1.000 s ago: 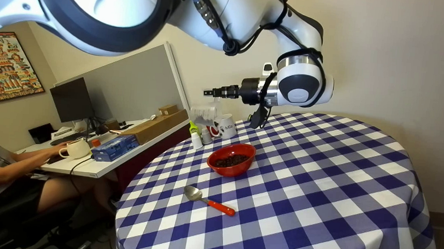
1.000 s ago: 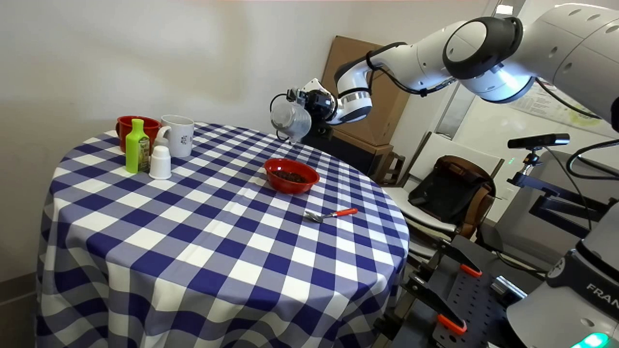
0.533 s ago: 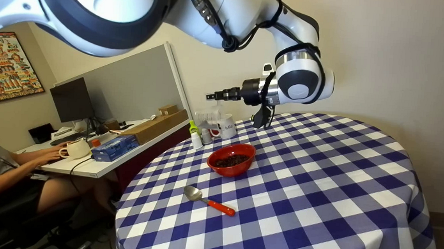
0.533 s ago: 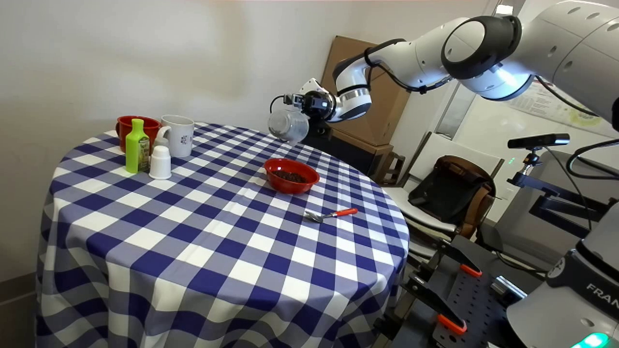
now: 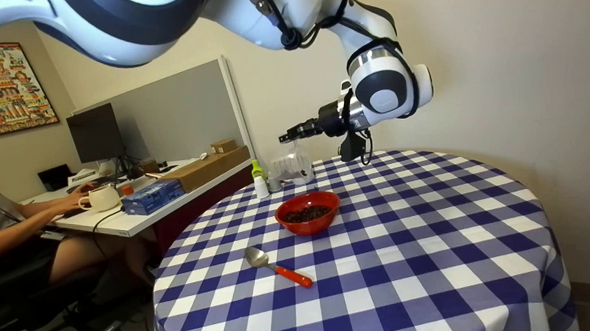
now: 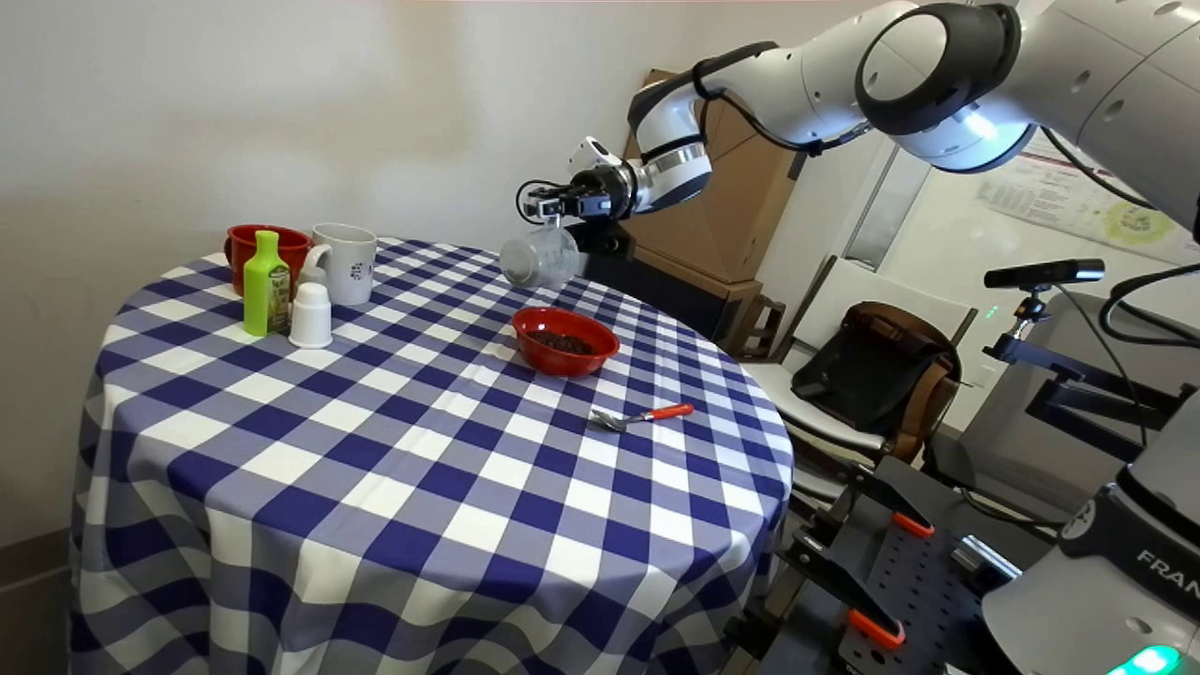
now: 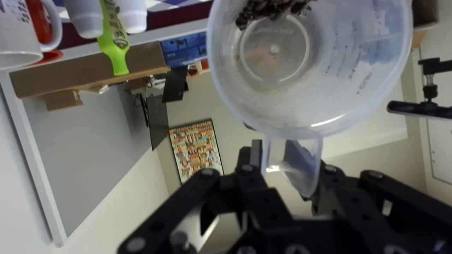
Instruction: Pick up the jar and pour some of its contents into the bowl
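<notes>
My gripper [image 5: 285, 138] is shut on the handle of the clear jar [image 5: 291, 166], a see-through cup with printed marks. Its fingers [image 7: 285, 162] stand on both sides of the handle in the wrist view. The jar [image 6: 541, 258] is held tilted on its side in the air, its base facing the camera in an exterior view. Dark bean-like pieces [image 7: 268, 8] lie along its lower wall in the wrist view, where the jar [image 7: 328, 88] shows its open mouth. The red bowl [image 5: 316, 227] stands on the table with dark pieces in it. The bowl [image 6: 558, 364] is below the jar.
A spoon with an orange-red handle [image 5: 293, 276] lies in front of the bowl. A green bottle [image 6: 267, 291], white shakers [image 6: 311, 319], a white mug [image 6: 354, 272] and a red mug [image 6: 246, 246] stand grouped on the checked tablecloth [image 6: 450, 450]. A person sits at a desk beyond.
The gripper has dipped to point more downward, and the jar in it is lower and shifted, rightward in one view and leftward in another. The bowl and spoon have not moved.
</notes>
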Available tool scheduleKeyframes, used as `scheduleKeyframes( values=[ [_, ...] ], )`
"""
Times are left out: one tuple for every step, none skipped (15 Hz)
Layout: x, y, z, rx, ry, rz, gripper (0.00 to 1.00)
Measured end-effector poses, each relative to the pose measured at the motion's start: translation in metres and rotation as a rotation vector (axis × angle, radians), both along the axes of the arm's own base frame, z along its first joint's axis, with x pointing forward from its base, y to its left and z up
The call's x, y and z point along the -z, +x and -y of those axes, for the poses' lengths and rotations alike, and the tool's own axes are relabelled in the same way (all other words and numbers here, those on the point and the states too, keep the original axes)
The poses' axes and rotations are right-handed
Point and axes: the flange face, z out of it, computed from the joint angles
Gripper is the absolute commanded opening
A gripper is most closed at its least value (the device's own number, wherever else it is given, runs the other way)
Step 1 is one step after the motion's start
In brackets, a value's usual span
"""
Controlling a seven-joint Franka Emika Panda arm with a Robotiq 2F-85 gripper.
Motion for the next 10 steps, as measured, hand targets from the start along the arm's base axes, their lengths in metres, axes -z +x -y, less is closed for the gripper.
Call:
scheduleKeyframes(
  values=[
    [-0.003,0.004,-0.003,0.001,-0.05,0.011,0.07],
    [-0.007,0.009,-0.007,0.001,-0.101,0.023,0.07],
    [-0.01,0.013,-0.012,0.0,-0.151,0.036,0.07],
    [-0.013,0.017,-0.017,-0.002,-0.201,0.05,0.07],
    [-0.016,0.021,-0.023,-0.004,-0.251,0.063,0.07],
    [-0.019,0.025,-0.029,-0.008,-0.301,0.078,0.07],
    [-0.022,0.028,-0.034,-0.013,-0.35,0.093,0.07],
    [-0.024,0.031,-0.039,-0.015,-0.4,0.109,0.07],
    [-0.027,0.034,-0.043,-0.016,-0.451,0.125,0.07],
    [-0.029,0.037,-0.047,-0.016,-0.501,0.143,0.07]
  ],
)
